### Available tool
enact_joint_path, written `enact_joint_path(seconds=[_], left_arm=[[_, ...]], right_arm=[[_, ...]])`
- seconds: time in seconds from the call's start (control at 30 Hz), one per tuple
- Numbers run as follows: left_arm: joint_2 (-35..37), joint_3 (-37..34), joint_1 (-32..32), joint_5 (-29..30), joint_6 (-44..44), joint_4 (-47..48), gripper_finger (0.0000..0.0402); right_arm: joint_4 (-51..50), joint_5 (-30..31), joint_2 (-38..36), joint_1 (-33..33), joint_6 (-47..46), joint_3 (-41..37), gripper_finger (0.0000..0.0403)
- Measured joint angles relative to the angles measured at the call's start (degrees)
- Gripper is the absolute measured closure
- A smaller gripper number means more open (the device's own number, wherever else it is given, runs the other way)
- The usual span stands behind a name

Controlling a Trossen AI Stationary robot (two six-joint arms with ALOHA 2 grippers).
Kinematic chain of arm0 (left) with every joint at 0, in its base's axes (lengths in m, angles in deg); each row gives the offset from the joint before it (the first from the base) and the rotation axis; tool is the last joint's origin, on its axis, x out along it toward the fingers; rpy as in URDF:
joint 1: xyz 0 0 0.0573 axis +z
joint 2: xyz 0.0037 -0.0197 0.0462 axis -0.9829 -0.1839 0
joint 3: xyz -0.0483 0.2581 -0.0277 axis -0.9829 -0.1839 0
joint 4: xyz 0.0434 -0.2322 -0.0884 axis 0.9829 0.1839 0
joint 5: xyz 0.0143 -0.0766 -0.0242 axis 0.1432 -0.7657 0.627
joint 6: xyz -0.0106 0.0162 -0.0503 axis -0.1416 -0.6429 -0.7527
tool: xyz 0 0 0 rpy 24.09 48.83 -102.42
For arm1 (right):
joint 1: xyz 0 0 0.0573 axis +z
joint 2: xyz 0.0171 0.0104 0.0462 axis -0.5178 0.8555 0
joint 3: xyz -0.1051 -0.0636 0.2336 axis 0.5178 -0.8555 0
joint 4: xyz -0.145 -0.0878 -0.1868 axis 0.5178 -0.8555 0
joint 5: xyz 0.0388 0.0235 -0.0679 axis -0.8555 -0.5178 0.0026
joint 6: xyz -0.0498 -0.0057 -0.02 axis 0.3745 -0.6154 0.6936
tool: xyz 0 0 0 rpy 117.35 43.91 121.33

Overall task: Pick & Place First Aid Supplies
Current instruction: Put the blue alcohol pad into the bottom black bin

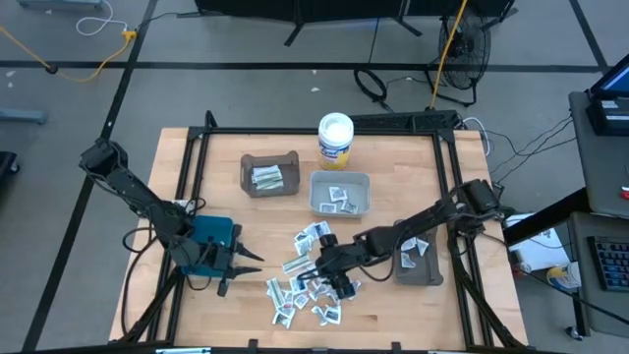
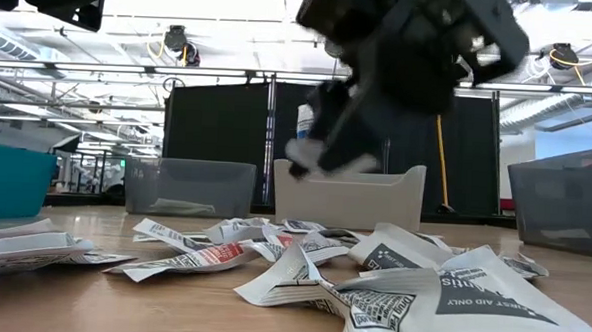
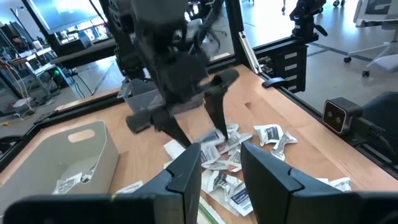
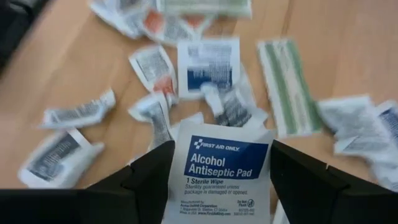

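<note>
Wooden table (image 1: 393,305): right claw (image 4: 221,165) grips antiseptic pad (image 4: 221,171) above scattered packets (image 1: 300,285); left claw (image 1: 246,264) half-open, empty.

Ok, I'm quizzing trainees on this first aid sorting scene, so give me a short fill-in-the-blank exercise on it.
1. Between the right gripper's fingers sits a packet printed Alcohol Antiseptic ____.
2. The white round tub stands at the table's far edge, beside the ____ bin.
3. The left gripper waits beside the ____ bin.
4. The loose packets lie on the ____ table.

Missing words: Pad; brown; teal; wooden
</note>
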Motion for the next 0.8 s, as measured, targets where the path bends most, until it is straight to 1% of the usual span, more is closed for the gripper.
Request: enact_joint_path(seconds=[0.17, 0.27, 0.5, 0.63, 0.8], left_arm=[[0.0, 0.0, 0.0, 0.0, 0.0, 0.2, 0.0282], [0.0, 0.0, 0.0, 0.0, -0.3, 0.4, 0.0282], [0.0, 0.0, 0.0, 0.0, -0.8, 0.7, 0.0282], [0.0, 0.0, 0.0, 0.0, -0.9, 0.7, 0.0282], [0.0, 0.0, 0.0, 0.0, -0.9, 0.7, 0.0282]], right_arm=[[-3.0, 0.1, -3.0, 0.6, 0.6, 0.1, 0.0161], [-7.2, 0.2, -5.4, 1.0, 0.0, 0.1, 0.0163], [-17.8, 0.5, -9.6, 1.7, -5.0, 0.1, 0.0165], [-24.8, 3.0, -11.2, 2.2, -8.5, 0.1, 0.0165], [-32.9, 3.4, -13.5, 2.5, -13.8, 0.1, 0.0165]])
